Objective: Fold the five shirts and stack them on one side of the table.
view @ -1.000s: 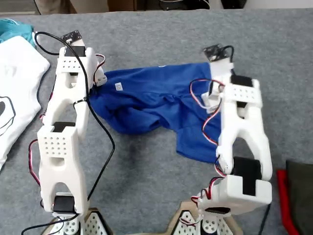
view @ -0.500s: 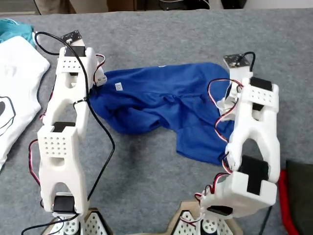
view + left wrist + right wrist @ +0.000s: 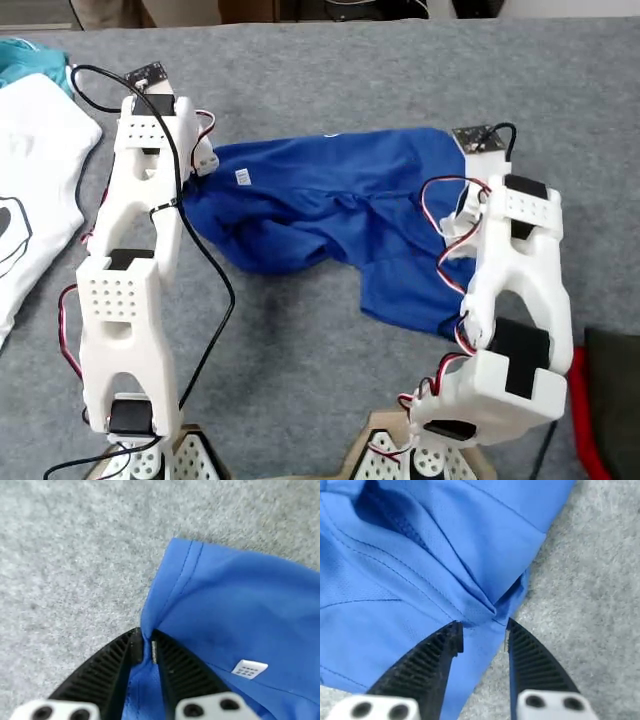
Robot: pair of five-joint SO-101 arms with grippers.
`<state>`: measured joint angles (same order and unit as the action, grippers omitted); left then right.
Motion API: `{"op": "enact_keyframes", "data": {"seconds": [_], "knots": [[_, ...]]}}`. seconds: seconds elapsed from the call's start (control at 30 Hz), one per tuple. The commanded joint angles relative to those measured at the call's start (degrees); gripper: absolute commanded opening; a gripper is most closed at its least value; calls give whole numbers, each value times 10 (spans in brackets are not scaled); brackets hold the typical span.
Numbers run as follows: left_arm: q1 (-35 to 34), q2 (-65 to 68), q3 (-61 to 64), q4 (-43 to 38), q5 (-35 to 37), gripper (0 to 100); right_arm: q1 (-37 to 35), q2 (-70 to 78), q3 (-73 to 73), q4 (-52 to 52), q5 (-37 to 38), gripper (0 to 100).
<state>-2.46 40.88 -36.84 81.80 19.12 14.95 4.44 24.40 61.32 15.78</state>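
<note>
Blue shirt (image 3: 240, 605) pinched in left jaws.

A royal-blue shirt (image 3: 330, 215) on a speckled grey tabletop (image 3: 300, 70).
Its stitching is a darker blue and its small label (image 3: 248, 669) is white. A white shirt (image 3: 30, 170) bears a black print; another shirt is teal (image 3: 25, 60). The left arm (image 3: 135, 250) and right arm (image 3: 510, 290) are white, with black ribbed jaws.

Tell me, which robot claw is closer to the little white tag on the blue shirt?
Left. The left gripper pinches an edge of the blue shirt beside the white tag; the right gripper sits open over the opposite edge.
</note>
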Motion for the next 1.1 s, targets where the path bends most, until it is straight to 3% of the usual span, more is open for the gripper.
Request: {"op": "enact_keyframes", "data": {"seconds": [0.0, 0.3, 0.47, 0.73, 0.97, 1.07], "knots": [[5, -3, -25, 2, 4, 19, 5, 7, 3, -21, -3, 156], [5, -3, -25, 1, 4, 19, 6, 125, -83, 23, 2, 141], [5, -3, -25, 1, 4, 19, 5, 117, -90, 29, 2, 43], [5, -3, -25, -1, 4, 19, 7, 48, -76, 32, -1, 39], [5, -3, -25, 1, -8, 19, 5, 32, -63, 28, 3, 214], [4, -3, -25, 2, -12, 19, 5, 33, -63, 22, 3, 210]]}}
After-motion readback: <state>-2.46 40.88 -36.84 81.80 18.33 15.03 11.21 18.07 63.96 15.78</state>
